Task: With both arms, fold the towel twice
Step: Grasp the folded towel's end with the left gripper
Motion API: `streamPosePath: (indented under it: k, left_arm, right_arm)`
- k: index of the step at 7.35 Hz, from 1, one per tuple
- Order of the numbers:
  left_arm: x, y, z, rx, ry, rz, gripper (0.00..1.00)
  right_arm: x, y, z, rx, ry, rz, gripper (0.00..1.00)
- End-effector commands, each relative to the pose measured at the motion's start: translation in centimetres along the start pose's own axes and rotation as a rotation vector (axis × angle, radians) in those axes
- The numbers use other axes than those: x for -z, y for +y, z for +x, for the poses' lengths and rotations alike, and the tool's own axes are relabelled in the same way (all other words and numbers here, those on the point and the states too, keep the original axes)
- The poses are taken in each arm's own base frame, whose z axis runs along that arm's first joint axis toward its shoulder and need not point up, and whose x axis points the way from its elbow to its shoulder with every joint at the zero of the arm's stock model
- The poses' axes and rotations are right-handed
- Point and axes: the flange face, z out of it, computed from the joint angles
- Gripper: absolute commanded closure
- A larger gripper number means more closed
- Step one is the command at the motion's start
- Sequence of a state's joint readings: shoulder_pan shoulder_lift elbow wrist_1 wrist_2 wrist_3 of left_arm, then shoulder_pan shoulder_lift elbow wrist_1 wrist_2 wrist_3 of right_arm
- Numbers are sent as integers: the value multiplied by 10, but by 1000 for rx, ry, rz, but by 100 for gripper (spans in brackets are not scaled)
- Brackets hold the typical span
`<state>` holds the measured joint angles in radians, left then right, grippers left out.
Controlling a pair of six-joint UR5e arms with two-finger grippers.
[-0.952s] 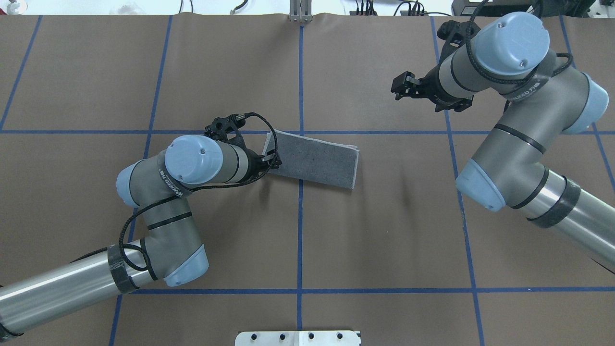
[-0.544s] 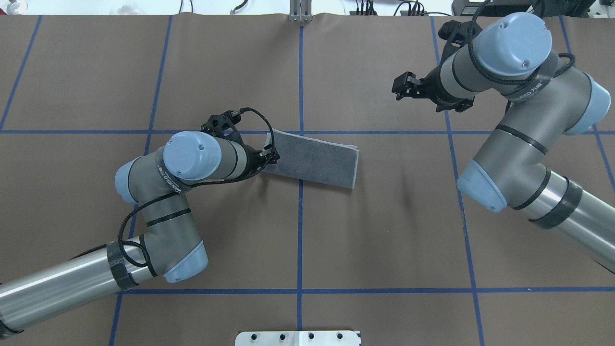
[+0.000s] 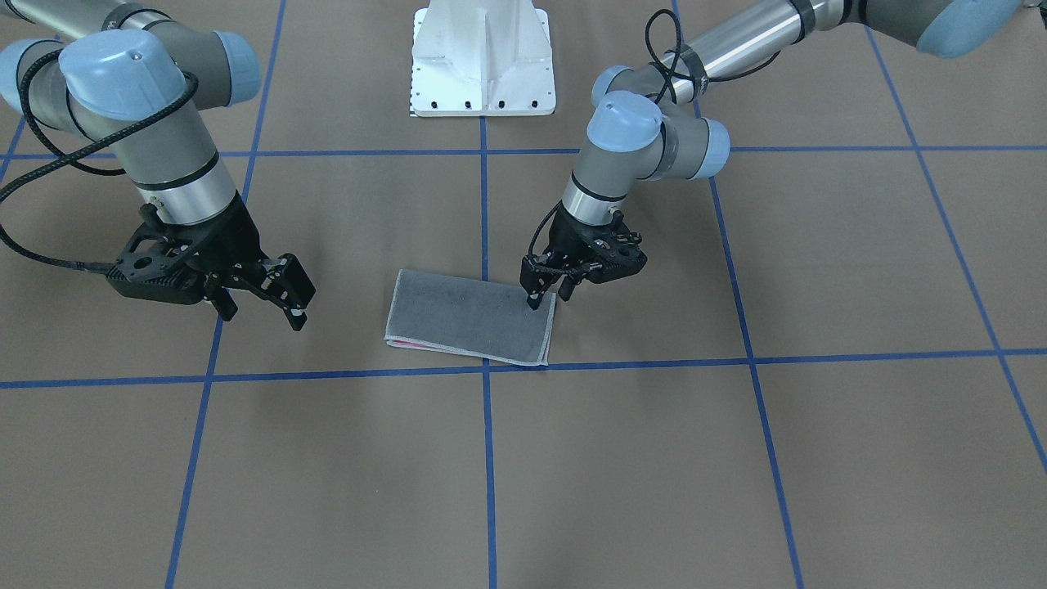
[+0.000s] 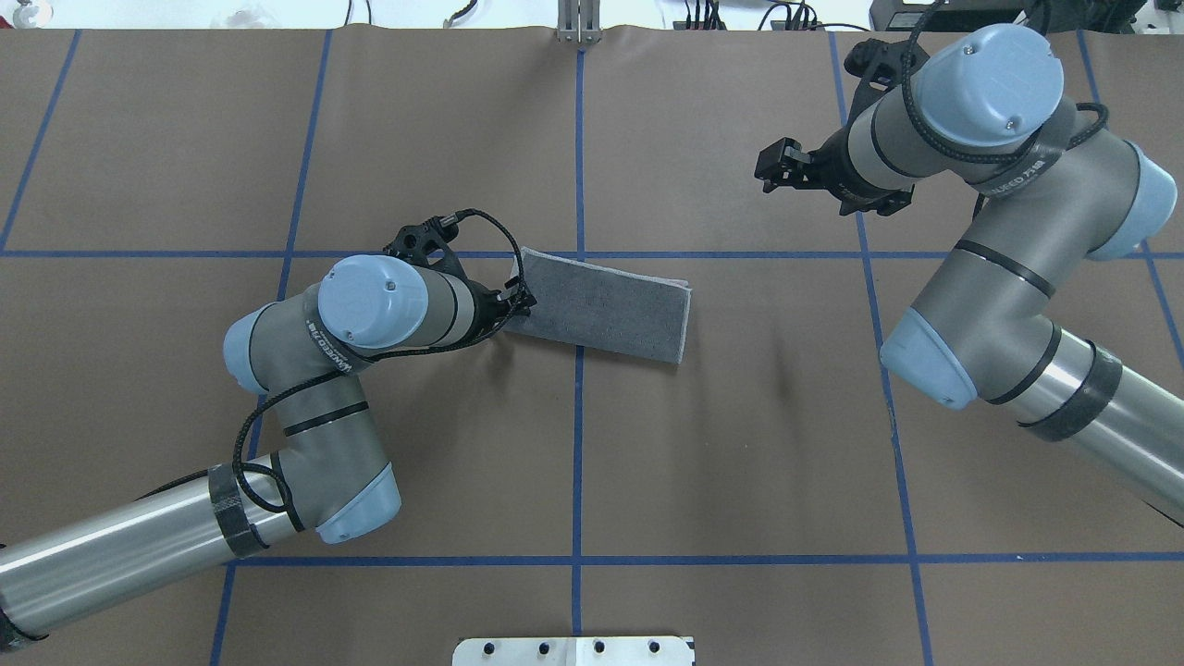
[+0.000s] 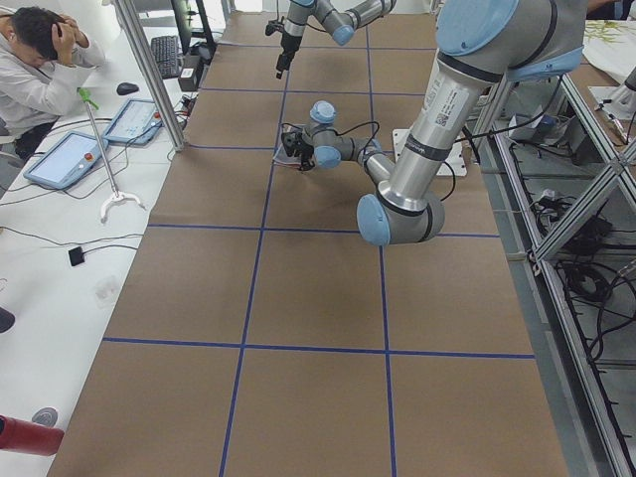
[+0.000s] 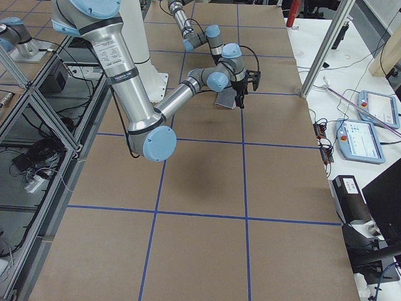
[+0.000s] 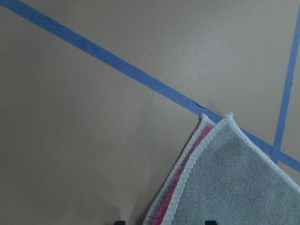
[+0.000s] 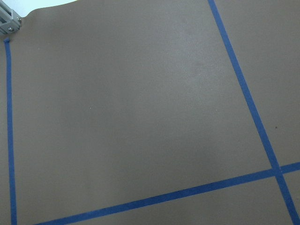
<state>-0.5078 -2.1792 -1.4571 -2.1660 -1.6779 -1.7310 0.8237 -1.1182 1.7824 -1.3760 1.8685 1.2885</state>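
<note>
The towel (image 4: 610,305) lies flat near the table's middle, folded into a long strip with the grey face up. A thin pink line shows at its edge in the front view (image 3: 466,319) and the left wrist view (image 7: 234,178). My left gripper (image 4: 516,301) is low at the towel's left short end. It is open: in the front view (image 3: 546,296) one finger rests on the cloth and the other stands just off it. My right gripper (image 4: 770,171) is open and empty. It hangs above bare table far to the right of the towel and also shows in the front view (image 3: 263,317).
The white bolted pedestal (image 3: 483,57) stands at the robot's edge of the table. Blue tape lines (image 4: 579,444) grid the brown table cover. In the left side view an operator (image 5: 40,60) sits beside the table with tablets and cables.
My left gripper has drawn back slightly to the left along the towel's short end. The towel stays flat. The right arm has barely moved.
</note>
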Motion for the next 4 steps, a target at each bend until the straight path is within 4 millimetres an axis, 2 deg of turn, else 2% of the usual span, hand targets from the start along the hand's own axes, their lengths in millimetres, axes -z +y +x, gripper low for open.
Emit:
streamPosePath:
  k: [1, 2, 4]
  left_arm:
    - [0, -1, 0, 1, 1, 2, 47]
    - [0, -1, 0, 0, 1, 4, 59]
    - [0, 0, 0, -7, -1, 1, 66]
  right_arm:
    - [0, 0, 0, 0, 0, 0, 1]
    - [0, 0, 0, 0, 0, 2, 1]
    - [1, 0, -1, 1, -2, 2, 1]
